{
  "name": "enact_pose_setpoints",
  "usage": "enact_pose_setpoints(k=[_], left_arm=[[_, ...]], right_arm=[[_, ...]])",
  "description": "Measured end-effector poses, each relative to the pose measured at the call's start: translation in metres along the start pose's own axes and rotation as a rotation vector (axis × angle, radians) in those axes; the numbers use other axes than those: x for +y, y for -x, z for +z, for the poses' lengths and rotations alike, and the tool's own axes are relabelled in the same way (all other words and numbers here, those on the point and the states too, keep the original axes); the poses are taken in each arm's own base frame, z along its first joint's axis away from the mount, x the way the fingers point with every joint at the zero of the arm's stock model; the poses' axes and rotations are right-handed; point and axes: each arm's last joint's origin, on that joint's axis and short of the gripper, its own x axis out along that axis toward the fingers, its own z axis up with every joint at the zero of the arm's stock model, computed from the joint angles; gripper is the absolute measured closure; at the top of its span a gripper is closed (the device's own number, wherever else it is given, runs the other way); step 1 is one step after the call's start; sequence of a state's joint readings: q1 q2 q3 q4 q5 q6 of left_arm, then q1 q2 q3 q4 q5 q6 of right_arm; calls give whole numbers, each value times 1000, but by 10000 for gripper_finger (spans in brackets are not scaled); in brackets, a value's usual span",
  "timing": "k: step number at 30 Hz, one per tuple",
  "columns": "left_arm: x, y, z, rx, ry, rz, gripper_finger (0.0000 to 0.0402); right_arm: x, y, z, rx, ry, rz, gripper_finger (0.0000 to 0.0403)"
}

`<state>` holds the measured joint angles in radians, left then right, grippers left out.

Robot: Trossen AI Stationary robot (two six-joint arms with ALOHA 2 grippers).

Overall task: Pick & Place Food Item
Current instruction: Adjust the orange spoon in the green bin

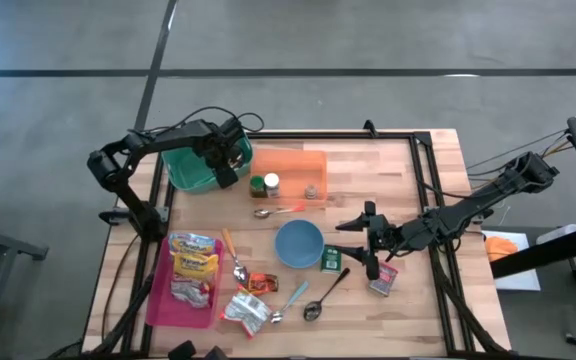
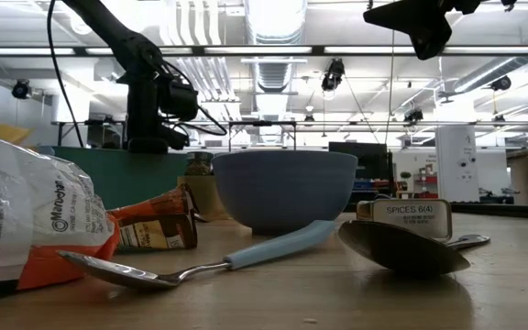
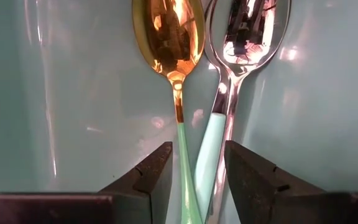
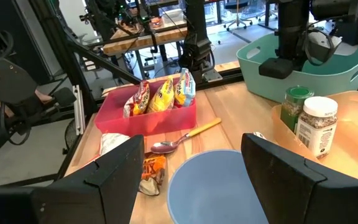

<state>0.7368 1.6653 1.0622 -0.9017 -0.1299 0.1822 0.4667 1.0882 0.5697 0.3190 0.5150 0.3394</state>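
Observation:
My left gripper [image 1: 230, 158] points down into the teal bin [image 1: 190, 172] at the far left, open. Three spoons lie on the bin floor side by side: a gold-bowled one [image 3: 173, 43] and two overlapping silver-bowled ones [image 3: 247, 37], all but one with teal handles. The handles run between my fingertips [image 3: 197, 165]; I cannot tell whether a finger touches them. My right gripper [image 1: 356, 246] hangs open above the table, right of the blue bowl [image 1: 298, 243], with nothing between its fingers [image 4: 191, 180]. Snack bags [image 1: 194, 265] lie in a pink tray [image 1: 164, 300].
Two spice jars [image 1: 265, 185] stand in the orange tray [image 1: 293, 170]. Loose spoons [image 1: 325, 296], wrappers [image 1: 247, 311], an orange packet [image 1: 261, 283], a green spice box [image 1: 332, 259] and a red packet [image 1: 384, 279] lie around the bowl. A black frame edges the table.

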Motion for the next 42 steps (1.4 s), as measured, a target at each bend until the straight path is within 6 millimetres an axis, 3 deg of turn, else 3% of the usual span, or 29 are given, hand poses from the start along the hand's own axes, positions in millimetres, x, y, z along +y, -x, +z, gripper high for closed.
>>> enact_pose_setpoints(k=[10, 18, 28, 35, 42], left_arm=[[2, 18, -2, -44, 11, 9, 253], [5, 48, -6, -74, 25, 14, 253], [-1, 90, -27, -140, 14, 12, 253], [-39, 114, -44, -187, -138, -50, 253], [-117, 127, -60, -228, -394, -168, 254]], right_arm=[[0, 0, 0, 0, 0, 0, 138], [0, 0, -1, 4, 3, -1, 138], [0, 0, -1, 7, 4, -2, 138], [0, 0, 0, 4, 2, -2, 138], [0, 0, 0, 0, -25, -1, 138]])
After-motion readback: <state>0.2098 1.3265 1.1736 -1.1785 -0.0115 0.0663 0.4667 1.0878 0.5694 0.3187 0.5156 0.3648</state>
